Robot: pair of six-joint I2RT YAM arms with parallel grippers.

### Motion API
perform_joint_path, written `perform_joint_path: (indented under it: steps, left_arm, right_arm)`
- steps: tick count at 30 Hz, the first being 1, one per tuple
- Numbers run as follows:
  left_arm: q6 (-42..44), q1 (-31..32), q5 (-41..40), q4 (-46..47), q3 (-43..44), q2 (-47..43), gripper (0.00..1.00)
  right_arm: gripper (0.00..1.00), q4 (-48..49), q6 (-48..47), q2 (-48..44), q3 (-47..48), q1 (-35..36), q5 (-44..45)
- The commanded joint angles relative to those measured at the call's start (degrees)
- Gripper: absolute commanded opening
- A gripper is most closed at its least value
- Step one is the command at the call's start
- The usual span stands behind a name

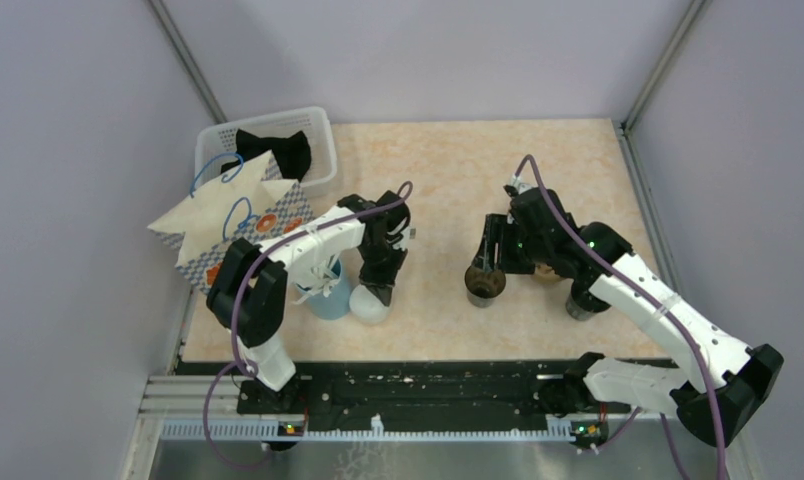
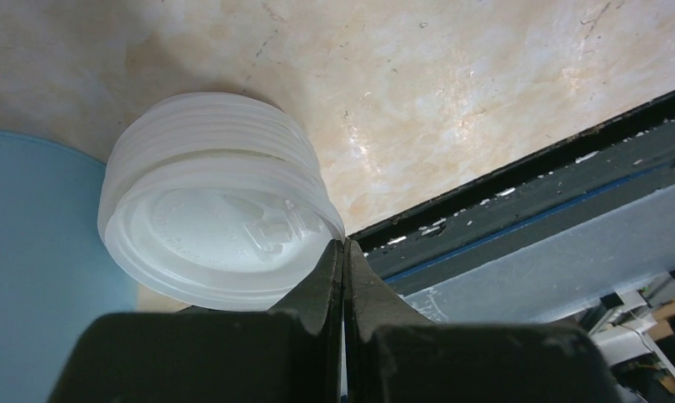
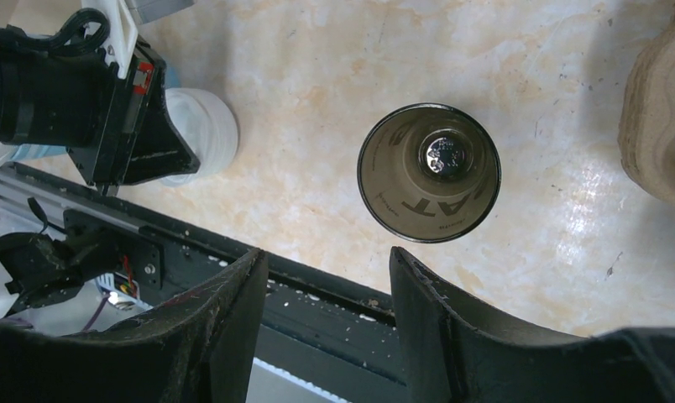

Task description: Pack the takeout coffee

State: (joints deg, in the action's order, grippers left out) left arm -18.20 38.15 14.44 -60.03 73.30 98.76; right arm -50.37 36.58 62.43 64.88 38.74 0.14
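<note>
The coffee cup stood upright on the counter, right of centre and towards the front edge. Its long axis was vertical and its wider mouth faced up, uncovered. The right wrist camera looked straight down into its brown inside. The right fingers hung apart close by the cup, touching nothing.

Just to the cup's right lay a moulded cardboard carrier, and a second dark cup stood partly hidden under the right arm. Well to the left, the left fingers were pressed together at the rim of the top lid on a white stack of lids — whether they pinched its edge could not be told. A light blue cup stood just beside the stack. That cup, the stack and the left arm stood between the coffee cup and the paper bag — behind the bag sat a white basket.
</note>
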Motion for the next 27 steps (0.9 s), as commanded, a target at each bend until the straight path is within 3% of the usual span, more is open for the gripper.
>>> perform_joint_path:
  steps: [1,14,27]
  left_arm:
    - [1.39,-2.42,6.23,0.18,-0.8,-1.53,0.0]
    - [2.29,-4.8,9.17,0.84,-2.51,-2.81,0.03]
    - [3.34,-6.14,10.1,1.56,-4.21,-2.74,0.13]
  right_arm:
    - [0.56,1.65,-0.72,0.66,1.42,-0.36,-1.41]
    - [0.56,1.56,-0.7,0.67,1.55,-0.4,-1.59]
    - [0.55,1.59,-0.53,0.5,1.51,-0.39,-1.72]
